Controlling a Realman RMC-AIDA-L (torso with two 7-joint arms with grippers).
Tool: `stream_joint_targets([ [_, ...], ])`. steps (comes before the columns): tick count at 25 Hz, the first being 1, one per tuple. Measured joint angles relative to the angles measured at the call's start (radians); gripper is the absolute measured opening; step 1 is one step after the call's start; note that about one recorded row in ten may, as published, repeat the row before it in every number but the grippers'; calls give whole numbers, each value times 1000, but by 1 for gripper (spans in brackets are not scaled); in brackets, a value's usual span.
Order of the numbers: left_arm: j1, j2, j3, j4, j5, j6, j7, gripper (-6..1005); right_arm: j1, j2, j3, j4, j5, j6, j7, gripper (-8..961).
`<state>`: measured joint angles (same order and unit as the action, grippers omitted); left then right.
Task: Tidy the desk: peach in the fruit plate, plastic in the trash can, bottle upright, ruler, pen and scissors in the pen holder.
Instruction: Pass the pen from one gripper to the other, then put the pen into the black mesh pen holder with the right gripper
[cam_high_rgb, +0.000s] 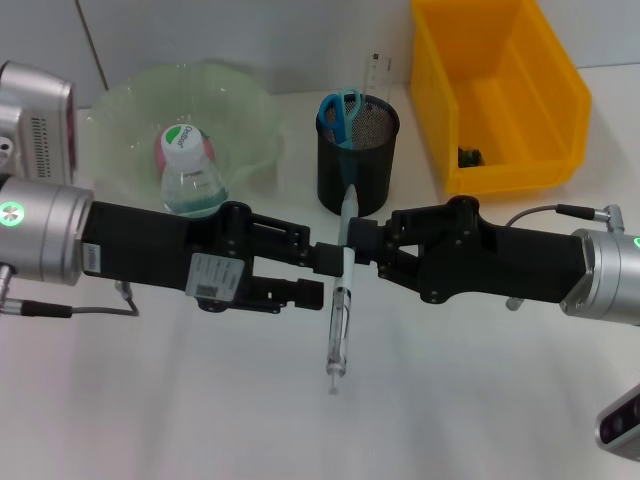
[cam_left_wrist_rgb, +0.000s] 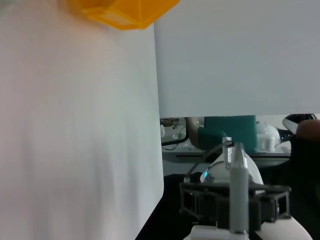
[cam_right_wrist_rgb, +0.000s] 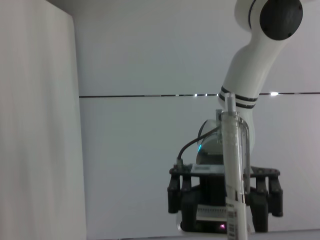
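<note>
Head view shows the left gripper and the right gripper meeting tip to tip above the white desk, only the right pinched narrowly on 1 pen, the left opening. The pen is held roughly level between the 2 sets of fingers, its far end just in front of the black mesh pen holder. The holder already contains blue-handled scissors and a clear ruler. Far left, a green fruit plate holds a peach, with a bottle standing upright before it. A yellow bin sits far right. Behind everything runs a pale wall.
</note>
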<state>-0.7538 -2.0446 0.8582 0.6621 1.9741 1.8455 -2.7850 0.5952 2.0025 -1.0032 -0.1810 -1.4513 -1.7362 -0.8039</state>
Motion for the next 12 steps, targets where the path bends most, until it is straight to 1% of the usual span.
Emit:
stream_joint_targets([
  [2, 7, 4, 1, 10, -1, 9, 16, 517, -5, 0, 7, 0, 1, 9, 3, 139],
  [8, 27, 13, -4, 26, -1, 26, 76, 535, -18, 1, 24, 0, 2, 16, 17, 141],
  [9, 36, 16, -7, 44, -4, 40, 122, 538, -25, 1, 28, -3, 2, 16, 48, 141],
  [10, 36, 16, -7, 44, -4, 40, 122, 541, -25, 1, 28, -3, 2, 16, 48, 141],
  [12, 48, 16, -8, 83, -6, 51, 185, 548, -35, 3, 43, -11, 3, 9, 104, 141],
])
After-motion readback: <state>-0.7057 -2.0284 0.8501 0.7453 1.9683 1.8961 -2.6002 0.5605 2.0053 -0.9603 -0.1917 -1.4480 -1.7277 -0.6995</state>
